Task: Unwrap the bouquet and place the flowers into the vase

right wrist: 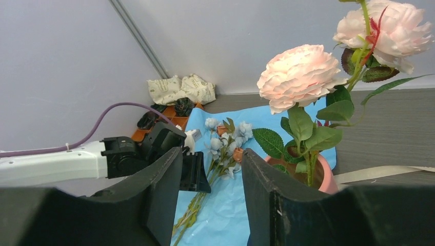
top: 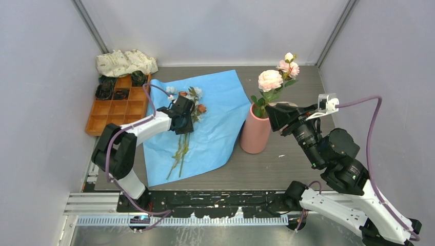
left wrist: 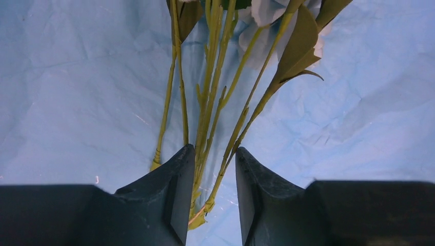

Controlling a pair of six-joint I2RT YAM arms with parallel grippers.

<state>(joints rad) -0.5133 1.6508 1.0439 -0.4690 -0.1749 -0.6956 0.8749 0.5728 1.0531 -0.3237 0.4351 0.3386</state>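
The bouquet's blue paper (top: pixel 215 128) lies spread flat on the table. On it lie several loose flowers (top: pixel 191 96) with pale blue and orange blooms and long green stems (left wrist: pixel 208 102). My left gripper (top: pixel 183 122) hangs low over those stems. Its jaws (left wrist: pixel 214 149) stand apart on either side of them, with a gap left. The salmon-pink vase (top: pixel 255 133) stands upright right of the paper and holds pink roses (top: pixel 270 80). My right gripper (top: pixel 271 114) hovers by the vase's upper right, open (right wrist: pixel 211 151) with nothing between its fingers.
An orange compartment tray (top: pixel 110 115) with dark items sits at the back left, with a cream patterned cloth (top: pixel 125 62) behind it. A beige ribbon (right wrist: pixel 379 174) lies on the table right of the vase. Grey walls close in on three sides.
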